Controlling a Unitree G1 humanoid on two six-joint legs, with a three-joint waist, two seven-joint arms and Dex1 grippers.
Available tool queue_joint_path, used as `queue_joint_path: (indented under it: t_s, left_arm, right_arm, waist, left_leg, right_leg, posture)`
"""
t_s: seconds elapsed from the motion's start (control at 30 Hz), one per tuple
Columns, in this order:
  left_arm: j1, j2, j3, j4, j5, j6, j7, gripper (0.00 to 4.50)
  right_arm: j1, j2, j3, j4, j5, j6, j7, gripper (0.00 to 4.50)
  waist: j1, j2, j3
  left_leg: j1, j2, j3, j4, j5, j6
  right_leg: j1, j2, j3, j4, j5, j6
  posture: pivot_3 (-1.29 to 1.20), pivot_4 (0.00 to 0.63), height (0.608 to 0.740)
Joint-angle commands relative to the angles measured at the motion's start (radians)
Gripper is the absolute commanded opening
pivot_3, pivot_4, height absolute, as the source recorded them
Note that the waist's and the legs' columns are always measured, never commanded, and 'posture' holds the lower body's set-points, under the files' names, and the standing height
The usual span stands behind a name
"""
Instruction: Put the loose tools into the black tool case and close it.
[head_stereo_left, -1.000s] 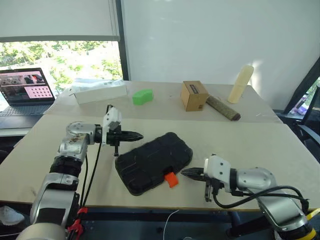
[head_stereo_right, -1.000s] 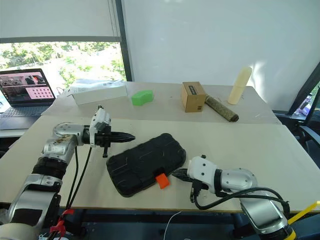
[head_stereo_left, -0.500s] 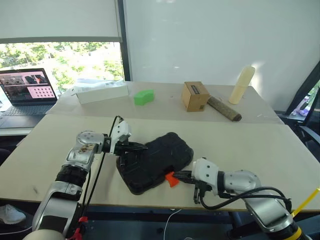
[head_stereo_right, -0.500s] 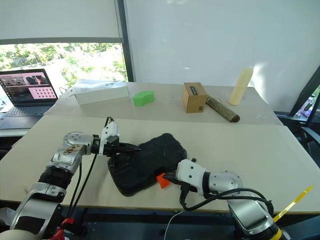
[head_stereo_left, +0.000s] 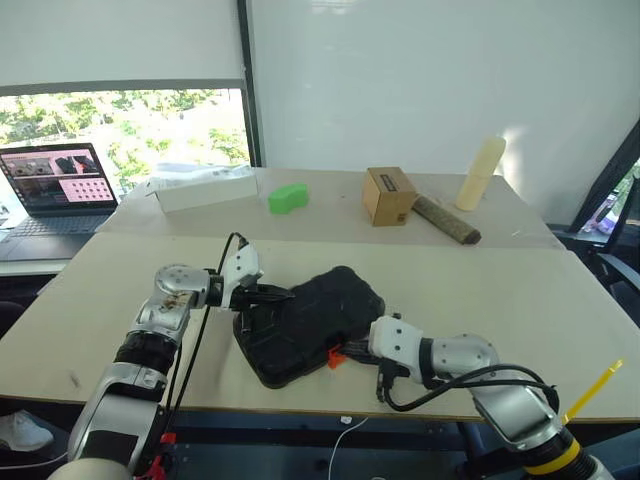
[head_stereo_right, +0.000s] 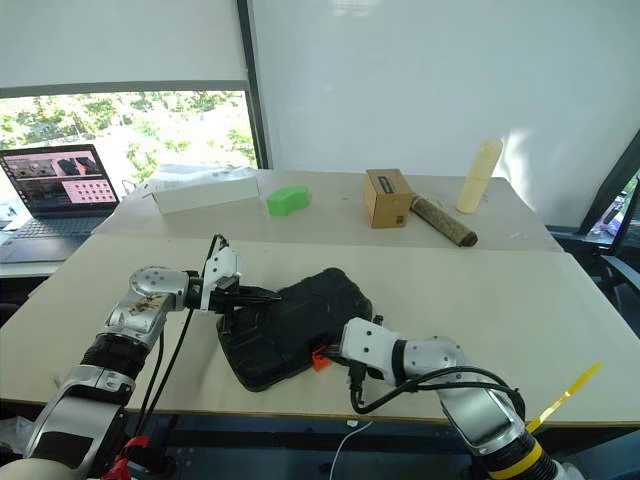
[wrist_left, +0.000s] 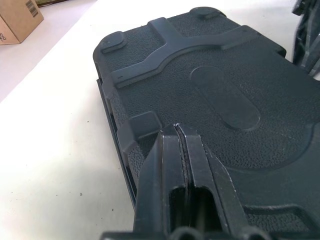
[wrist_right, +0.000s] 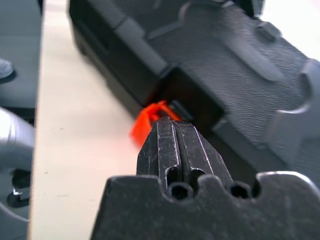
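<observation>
The black tool case (head_stereo_left: 310, 320) lies closed and flat on the near table, ribbed lid up, its orange latch tab (head_stereo_left: 337, 357) on the front edge. My left gripper (head_stereo_left: 285, 295) is shut, and its tips rest on the left end of the lid (wrist_left: 210, 90). My right gripper (head_stereo_left: 347, 352) is also shut. Its tip is right against the orange latch tab (wrist_right: 147, 120) at the case's front wall (wrist_right: 225, 65). Neither gripper holds anything. The loose tools are out of view.
On the far table stand a small cardboard box (head_stereo_left: 388, 194), a green block (head_stereo_left: 287, 196), a cream cylinder (head_stereo_left: 480, 172), a dark rough roll (head_stereo_left: 445, 218) and a flat white box (head_stereo_left: 205, 187). A laptop (head_stereo_left: 55, 185) sits at the far left.
My left gripper has dropped from above the table onto the case's left end. My right gripper has slid left and now meets the orange latch tab. Both stay shut.
</observation>
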Motion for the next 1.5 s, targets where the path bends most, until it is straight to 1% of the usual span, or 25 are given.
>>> queue_joint_path:
  t_s: [0.03, 0.1, 0.23, 0.4, 0.47, 0.73, 0.93, 1.03, 1.2, 1.4, 1.5]
  left_arm:
    - [0.037, -0.004, -0.035, 0.039, 0.040, 0.016, 0.002, 0.00]
    - [0.037, -0.002, -0.034, 0.032, 0.037, 0.025, 0.003, 0.00]
    - [0.036, 0.001, -0.033, 0.023, 0.035, 0.036, 0.002, 0.00]
    - [0.032, -0.003, -0.034, 0.021, 0.035, 0.043, 0.005, 0.00]
    - [0.030, -0.005, -0.035, 0.020, 0.034, 0.044, 0.005, 0.00]
    - [0.031, -0.006, -0.040, -0.003, 0.034, 0.066, 0.004, 0.00]
    - [0.022, 0.000, -0.044, -0.020, 0.038, 0.097, 0.010, 0.00]
    - [0.022, 0.002, -0.048, -0.032, 0.037, 0.112, 0.013, 0.00]
    - [0.028, 0.005, -0.056, -0.052, 0.039, 0.141, 0.017, 0.00]
    - [0.029, 0.008, -0.066, -0.061, 0.044, 0.172, 0.022, 0.00]
    - [0.030, 0.009, -0.068, -0.066, 0.045, 0.184, 0.023, 0.00]
  right_arm:
    - [0.009, 0.008, -0.036, -0.017, 0.014, -0.079, -0.011, 0.03]
    - [0.027, 0.012, -0.076, -0.039, 0.051, -0.107, -0.013, 0.03]
    - [0.100, -0.036, -0.129, -0.082, 0.095, -0.126, 0.024, 0.03]
    - [0.153, -0.081, -0.114, -0.071, 0.064, -0.079, 0.028, 0.03]
    - [0.150, -0.066, -0.096, -0.051, 0.045, -0.047, 0.004, 0.03]
    - [0.130, 0.052, -0.033, 0.063, -0.001, -0.075, -0.057, 0.03]
    - [0.112, 0.099, -0.008, 0.121, -0.023, -0.090, -0.080, 0.03]
    - [0.106, 0.128, -0.011, 0.135, -0.018, -0.102, -0.094, 0.03]
    - [0.110, 0.162, -0.034, 0.148, 0.000, -0.179, -0.113, 0.03]
    - [0.130, 0.188, -0.066, 0.140, 0.059, -0.261, -0.101, 0.03]
    - [0.138, 0.195, -0.075, 0.154, 0.062, -0.304, -0.109, 0.03]
  waist:
    - [0.000, 0.000, 0.000]
    - [0.000, 0.000, 0.000]
    - [0.002, 0.000, 0.000]
    - [0.002, 0.000, 0.000]
    - [0.002, 0.000, 0.000]
    - [0.002, 0.000, 0.000]
    - [-0.001, 0.000, 0.000]
    - [-0.006, 0.000, 0.000]
    - [-0.009, 0.000, 0.000]
    - [-0.010, 0.000, 0.000]
    - [-0.012, 0.000, 0.000]
  left_leg:
    - [0.001, 0.000, 0.000, 0.000, 0.000, 0.000]
    - [0.002, 0.000, 0.000, -0.001, 0.000, 0.000]
    - [0.003, 0.000, 0.000, -0.003, 0.000, 0.000]
    - [0.004, 0.000, 0.000, -0.004, 0.000, 0.000]
    - [0.004, 0.000, 0.000, -0.004, 0.000, 0.000]
    - [0.004, 0.000, 0.000, -0.004, 0.000, 0.000]
    - [0.004, 0.000, 0.000, -0.005, -0.001, 0.001]
    - [0.004, 0.000, 0.000, -0.005, -0.001, 0.001]
    - [0.003, 0.000, 0.000, -0.006, -0.001, 0.001]
    - [0.003, 0.001, 0.000, -0.006, -0.001, 0.000]
    - [0.003, 0.001, 0.000, -0.006, -0.001, 0.000]
  right_leg:
    - [0.001, 0.000, 0.000, 0.000, 0.000, 0.000]
    - [0.002, 0.000, 0.000, 0.000, 0.000, 0.000]
    - [0.002, 0.000, 0.000, -0.001, 0.000, 0.000]
    - [0.002, 0.000, 0.000, -0.001, -0.001, 0.000]
    - [0.002, 0.000, 0.000, -0.001, -0.001, -0.001]
    - [0.002, 0.000, 0.001, -0.001, -0.002, -0.001]
    - [0.002, -0.001, 0.001, -0.002, -0.002, 0.000]
    - [0.002, 0.000, 0.001, -0.002, -0.002, -0.001]
    - [0.002, 0.000, 0.000, -0.002, -0.003, -0.001]
    - [0.001, 0.000, 0.000, -0.002, -0.003, 0.000]
    - [0.001, 0.000, 0.000, -0.002, -0.003, 0.000]
  posture:
    - [0.00, 0.150, 0.740]
    - [0.00, 0.150, 0.740]
    - [0.00, 0.150, 0.740]
    - [0.00, 0.150, 0.740]
    - [0.00, 0.150, 0.740]
    - [0.00, 0.150, 0.740]
    - [0.00, 0.150, 0.740]
    - [0.00, 0.150, 0.740]
    - [0.00, 0.150, 0.740]
    - [0.00, 0.150, 0.740]
    - [0.00, 0.150, 0.740]
